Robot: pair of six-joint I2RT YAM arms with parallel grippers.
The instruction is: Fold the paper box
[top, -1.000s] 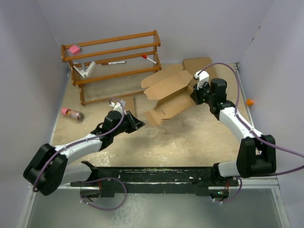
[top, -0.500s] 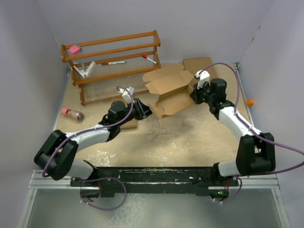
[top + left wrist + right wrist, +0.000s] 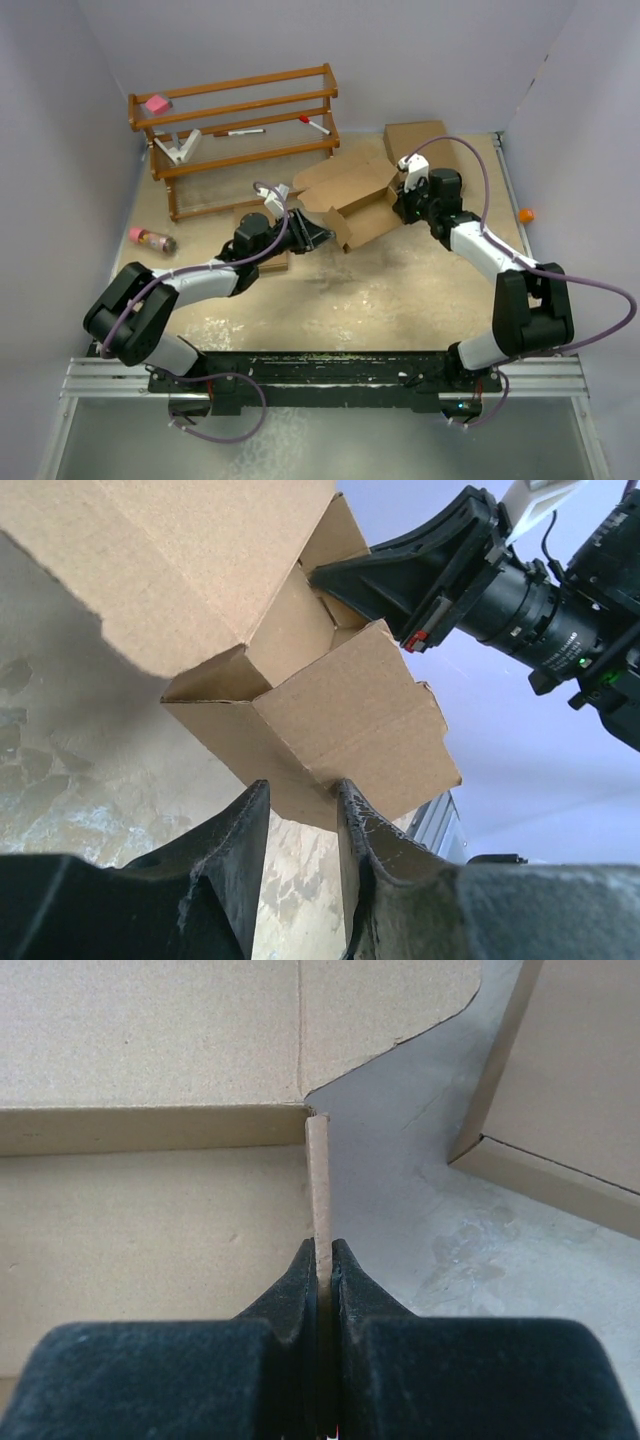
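A partly folded brown paper box (image 3: 345, 190) is held up above the table, just beyond its centre, toward 12 o'clock. The right gripper (image 3: 322, 1250) is pinching a thin upright flap at the box's 3 o'clock side. The left gripper (image 3: 300, 798), its 2 fingers spread, is meeting the box's 7 o'clock corner, fingertips flanking its lower edge.

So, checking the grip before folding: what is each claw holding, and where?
Right claw pinches the paper box by a thin flap edge; left claw is open, holding nothing.
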